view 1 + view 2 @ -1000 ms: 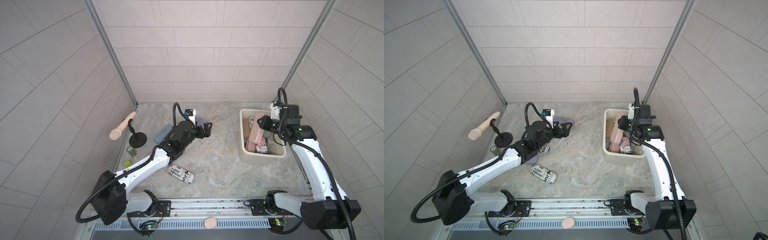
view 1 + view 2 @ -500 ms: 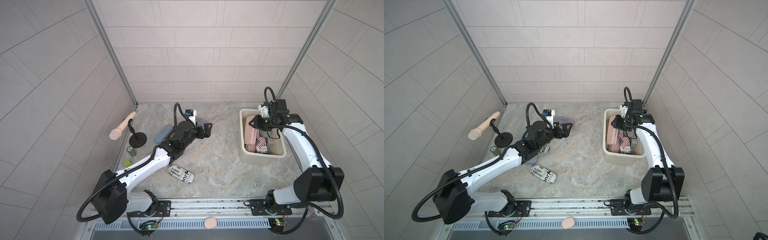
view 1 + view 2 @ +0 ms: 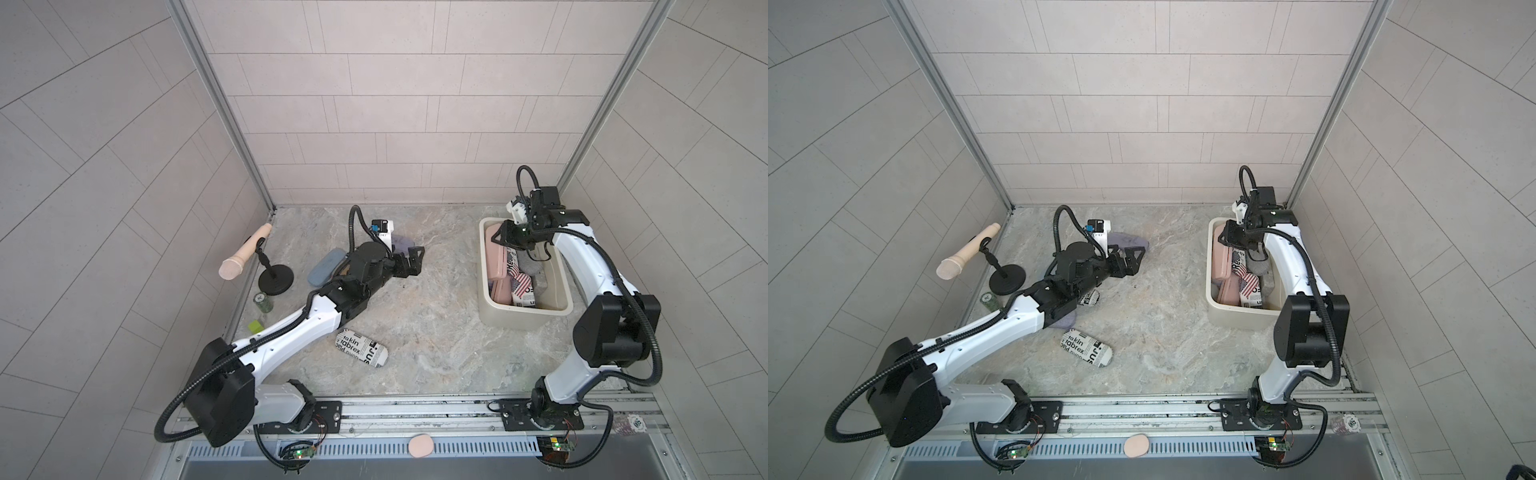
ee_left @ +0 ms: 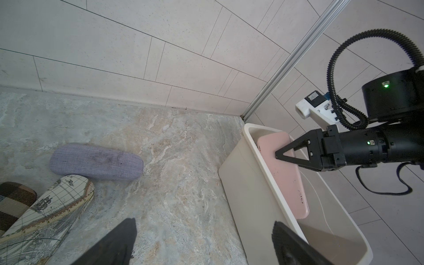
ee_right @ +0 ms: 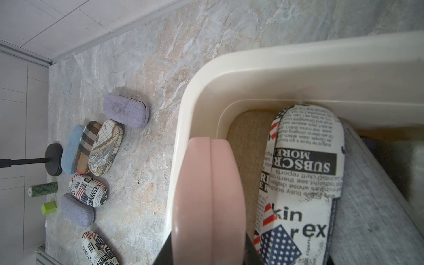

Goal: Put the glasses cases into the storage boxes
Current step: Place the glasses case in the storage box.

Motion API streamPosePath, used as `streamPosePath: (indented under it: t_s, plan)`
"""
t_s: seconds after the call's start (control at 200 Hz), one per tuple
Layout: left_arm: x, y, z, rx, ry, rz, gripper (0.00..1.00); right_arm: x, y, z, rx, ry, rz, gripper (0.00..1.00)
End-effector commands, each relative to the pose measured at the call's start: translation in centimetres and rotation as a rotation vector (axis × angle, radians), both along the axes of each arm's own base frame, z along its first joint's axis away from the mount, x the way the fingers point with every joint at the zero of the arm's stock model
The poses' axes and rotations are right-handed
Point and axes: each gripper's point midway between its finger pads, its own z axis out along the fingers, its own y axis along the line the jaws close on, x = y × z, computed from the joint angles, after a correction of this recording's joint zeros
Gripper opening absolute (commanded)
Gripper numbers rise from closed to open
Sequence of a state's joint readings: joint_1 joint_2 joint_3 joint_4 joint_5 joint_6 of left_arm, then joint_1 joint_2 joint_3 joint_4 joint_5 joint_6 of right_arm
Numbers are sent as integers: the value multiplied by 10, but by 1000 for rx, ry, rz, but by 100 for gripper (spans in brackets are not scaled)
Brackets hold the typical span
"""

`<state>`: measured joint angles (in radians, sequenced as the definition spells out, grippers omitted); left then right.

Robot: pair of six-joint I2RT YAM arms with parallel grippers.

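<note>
Right jaws tight on pink case (image 5: 206, 195), newsprint case (image 5: 302, 172) alongside; left jaws wide.

Beige tiled walls (image 3: 395, 104), marbled stone floor (image 3: 436, 332) (metal corner posts (image 3: 224, 104)).

— What does the left arm (image 3: 299, 328) hide in a top view?
— Part of the blue case (image 3: 323, 271), most of its right-hand neighbours. The pink case (image 5: 207, 195) runs off the right wrist view's edge.

Cream tub (image 3: 519, 321) holds pink case (image 3: 496, 254) on edge; newsprint case (image 3: 361, 353) inside.
</note>
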<state>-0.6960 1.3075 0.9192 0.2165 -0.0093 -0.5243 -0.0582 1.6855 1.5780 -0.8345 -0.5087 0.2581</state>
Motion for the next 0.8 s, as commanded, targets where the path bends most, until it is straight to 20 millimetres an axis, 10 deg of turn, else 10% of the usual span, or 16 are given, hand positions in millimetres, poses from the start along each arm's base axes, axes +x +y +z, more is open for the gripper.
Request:
streamPosePath:
  t_s: [0.0, 0.41, 0.795]
  plan:
    - [2, 4, 4, 3, -12, 17, 100, 6, -4, 9, -28, -27, 16, 15]
    - [2, 3, 5, 2, -9, 11, 100, 3, -39, 21, -151, -56, -144, 55]
    - [1, 1, 7, -5, -8, 0, 100, -48, -20, -5, -151, -30, -150, 23]
